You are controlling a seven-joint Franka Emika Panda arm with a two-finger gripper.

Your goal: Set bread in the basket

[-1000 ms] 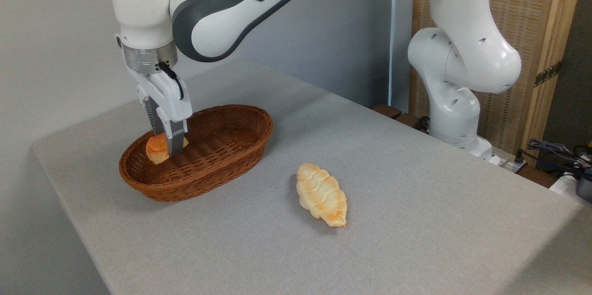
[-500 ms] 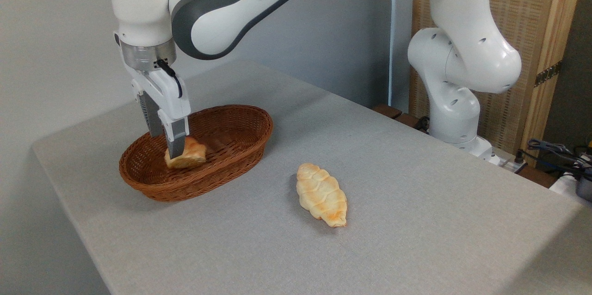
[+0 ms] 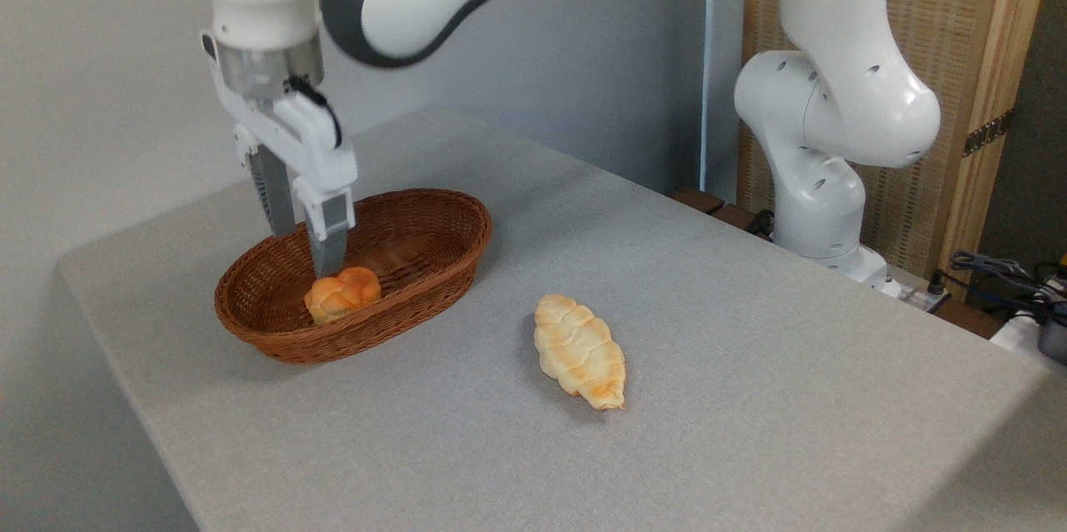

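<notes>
Bread (image 3: 343, 294) — resting inside basket (image 3: 433, 219), toward its near-left end, knotted top up. Gripper (image 3: 306, 253) above the bun, fingers spread and holding nothing; nearer fingertip just over the bun's top, contact not discernible. Basket on grey table (image 3: 750, 399), far-left area. Paler elongated loaf (image 3: 579, 351) flat on the table — right of the basket, well apart.

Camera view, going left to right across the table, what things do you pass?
Wicker basket with the small round bun inside it, under the open gripper → long braided loaf → robot base → cables at the far right.
</notes>
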